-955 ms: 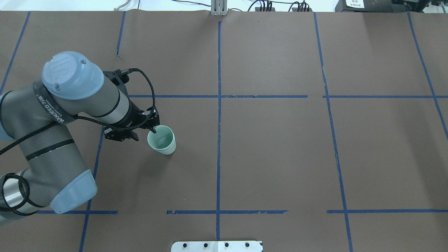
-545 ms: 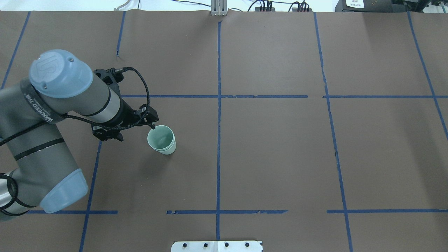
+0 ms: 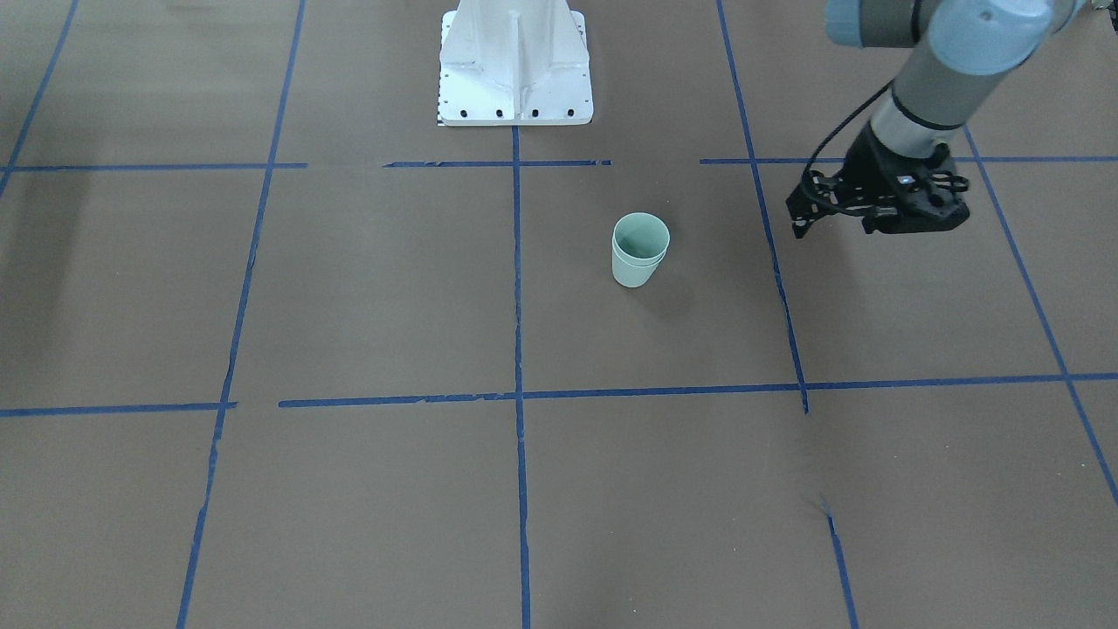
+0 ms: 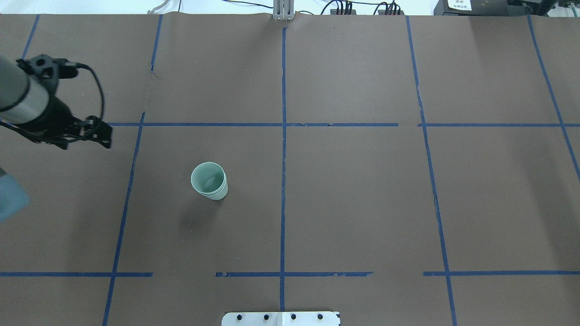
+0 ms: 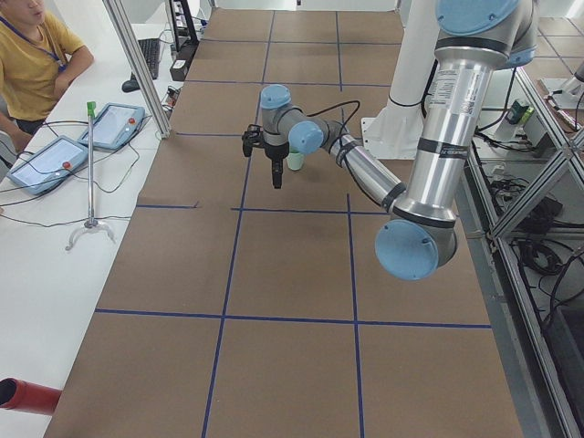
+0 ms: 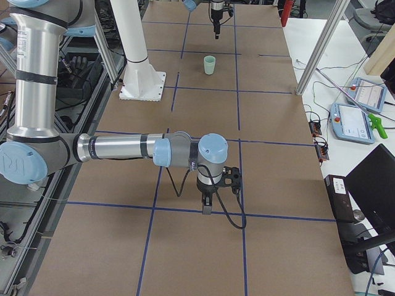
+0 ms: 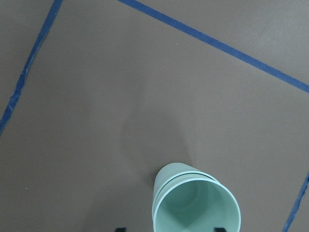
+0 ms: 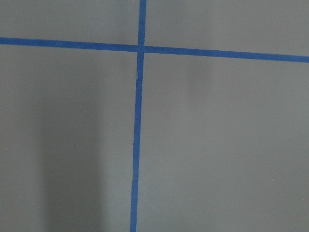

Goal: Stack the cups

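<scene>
The two mint-green cups point(image 4: 209, 181) stand upright on the brown table, one nested inside the other. They also show in the front view point(image 3: 640, 250) and low in the left wrist view point(image 7: 195, 202). My left gripper point(image 4: 107, 136) is open and empty. It hangs above the table well to the cups' left and a little farther back, clear of them point(image 3: 794, 220). My right gripper point(image 6: 207, 208) shows only in the exterior right view, pointing down at bare table far from the cups. It is open.
The white robot base plate point(image 3: 515, 83) stands at the table's near edge in front of the cups. Blue tape lines point(image 4: 283, 136) divide the brown table. An operator point(image 5: 32, 55) sits beside tablets point(image 5: 46, 162) past the table's far side.
My left gripper had a finger inside the top cup's rim, then pulled away to the left and back. The stacked cups have stayed in place.
</scene>
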